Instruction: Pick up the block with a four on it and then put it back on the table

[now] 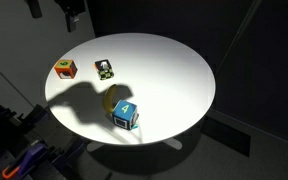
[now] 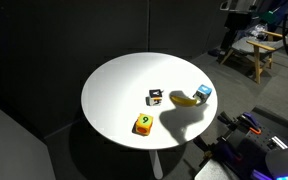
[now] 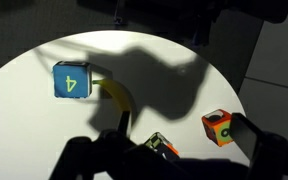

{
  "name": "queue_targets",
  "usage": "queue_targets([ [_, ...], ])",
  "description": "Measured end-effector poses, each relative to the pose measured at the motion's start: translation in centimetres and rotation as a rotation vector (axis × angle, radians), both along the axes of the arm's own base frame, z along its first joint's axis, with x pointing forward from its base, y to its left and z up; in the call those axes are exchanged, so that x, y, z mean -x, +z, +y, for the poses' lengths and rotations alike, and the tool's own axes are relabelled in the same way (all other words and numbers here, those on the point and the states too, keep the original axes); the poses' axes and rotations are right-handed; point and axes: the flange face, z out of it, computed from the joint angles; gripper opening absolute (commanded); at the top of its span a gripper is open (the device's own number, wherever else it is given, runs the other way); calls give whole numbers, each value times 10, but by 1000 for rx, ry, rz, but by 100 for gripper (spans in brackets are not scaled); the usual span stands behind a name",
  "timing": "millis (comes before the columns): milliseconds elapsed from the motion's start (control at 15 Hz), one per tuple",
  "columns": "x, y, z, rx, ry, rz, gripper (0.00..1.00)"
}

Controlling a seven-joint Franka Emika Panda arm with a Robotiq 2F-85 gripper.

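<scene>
The block with a four on it [image 3: 71,80] is a small blue cube whose blue face shows a yellow-green 4. It rests on the round white table [image 3: 174,110], near the edge in both exterior views [image 1: 125,113] [image 2: 203,92]. My gripper [image 3: 174,156] hangs high above the table, open, with nothing between its dark fingers [image 3: 269,145]. The blue block lies well off to the upper left of the jaws in the wrist view. The arm's shadow falls across the tabletop beside the block.
A yellow banana-shaped object [image 3: 119,98] [image 1: 111,98] lies right next to the blue block. An orange cube [image 3: 217,127] [image 1: 65,68] and a dark green-and-white cube [image 3: 162,145] [image 1: 104,69] stand farther off. Wooden furniture [image 2: 254,50] stands beyond the table.
</scene>
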Motion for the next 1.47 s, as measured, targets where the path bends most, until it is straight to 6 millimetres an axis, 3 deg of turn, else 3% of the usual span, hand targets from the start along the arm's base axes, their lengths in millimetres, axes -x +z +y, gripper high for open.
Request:
queue_targets([
  [1000,-23,-1,15,158,8,-243,100],
  [1467,-22,-3,6,180,-34,-243,100],
])
